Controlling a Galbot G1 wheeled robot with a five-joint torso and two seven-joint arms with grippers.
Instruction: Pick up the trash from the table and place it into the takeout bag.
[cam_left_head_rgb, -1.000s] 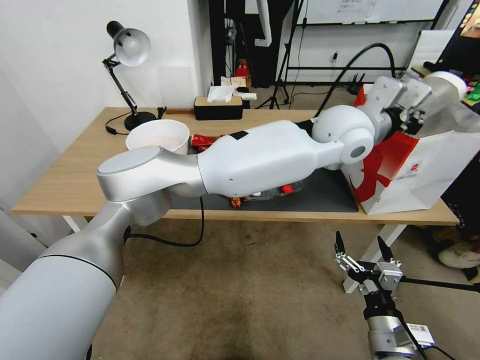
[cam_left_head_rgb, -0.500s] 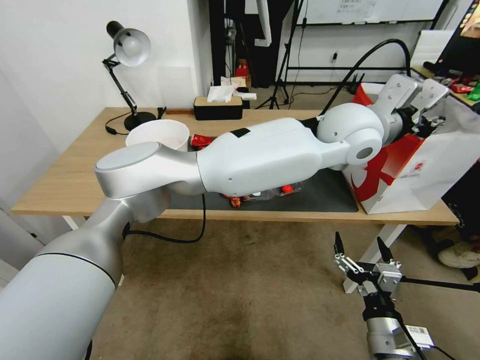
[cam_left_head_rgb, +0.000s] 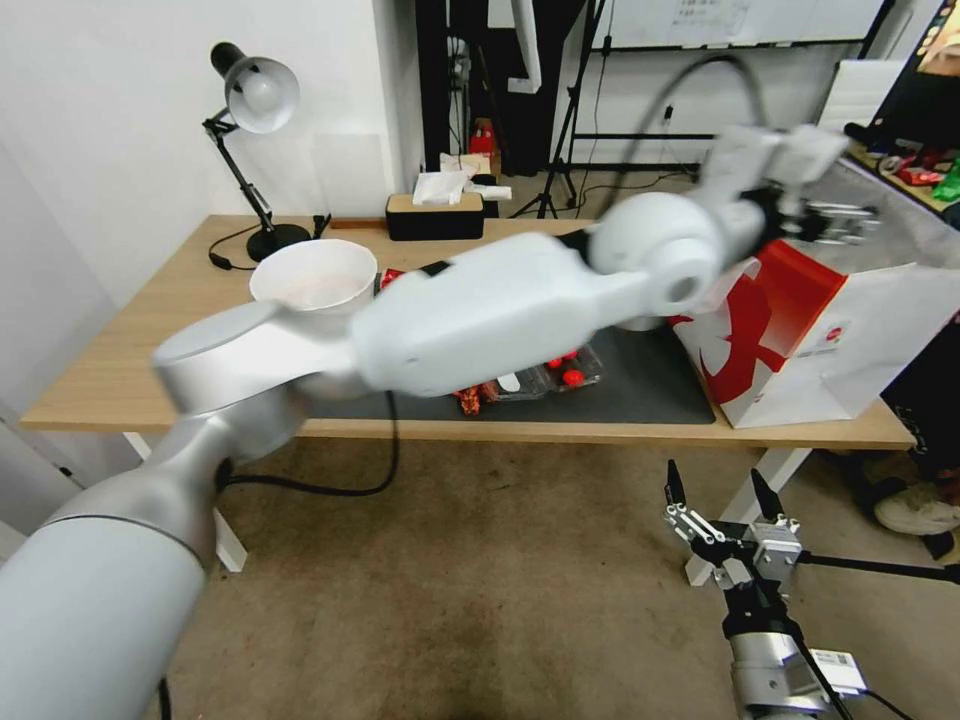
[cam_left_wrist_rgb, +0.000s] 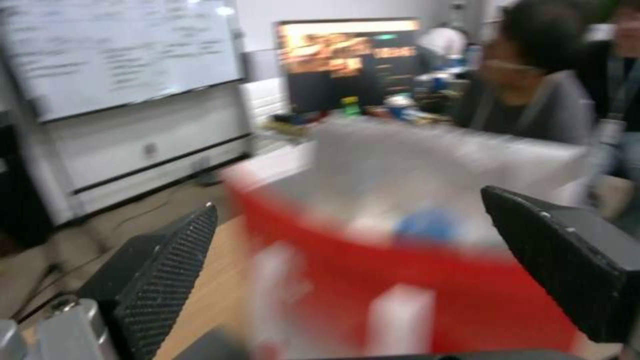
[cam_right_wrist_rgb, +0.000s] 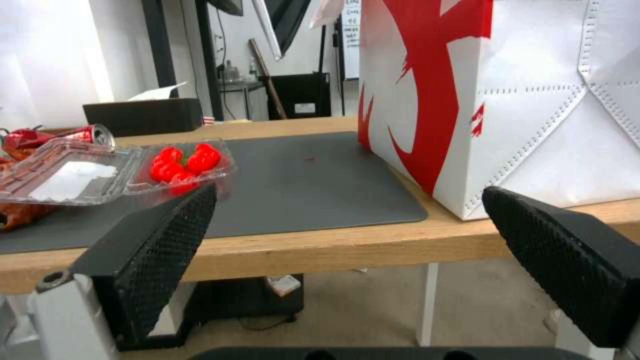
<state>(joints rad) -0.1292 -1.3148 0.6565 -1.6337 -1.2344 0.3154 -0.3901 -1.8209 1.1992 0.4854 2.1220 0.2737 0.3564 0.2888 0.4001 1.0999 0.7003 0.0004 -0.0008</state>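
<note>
At the left end of the bench (cam_left_head_rgb: 130, 340) the big white bowl (cam_left_head_rgb: 312, 277) stands just as it did a second ago, with the desk lamp (cam_left_head_rgb: 250, 150) behind it. Next along, on the dark mat (cam_left_head_rgb: 640, 385), lies the clear tray of tomatoes (cam_left_head_rgb: 555, 372) with a crumpled red wrapper (cam_left_head_rgb: 468, 400) beside it; the right wrist view also shows a red can (cam_right_wrist_rgb: 92, 134) lying on its side beyond the tray, near the tissue box (cam_left_head_rgb: 436, 215). So there is trash left on the bench.

The change is further right. A second ago the left gripper (cam_left_head_rgb: 835, 222) was carrying a clear cup with a white lid high over the bag (cam_left_head_rgb: 820, 340); half a second ago it was over the bag's mouth, and now it has moved back with nothing in it. Its own wrist view shows both padded fingers (cam_left_wrist_rgb: 167, 270) spread wide apart, only air between them, looking down into the bag's open top, where something blue (cam_left_wrist_rgb: 430, 226) sits inside, too blurred to name. I judge that the cup has been dropped in and this arm is pulling back, free for the next piece.

The bag stands upright at the right end of the bench, touching the mat's edge. Down in front of the bench, the right gripper (cam_left_head_rgb: 722, 500) hangs idle with its fingers apart, holding nothing.
</note>
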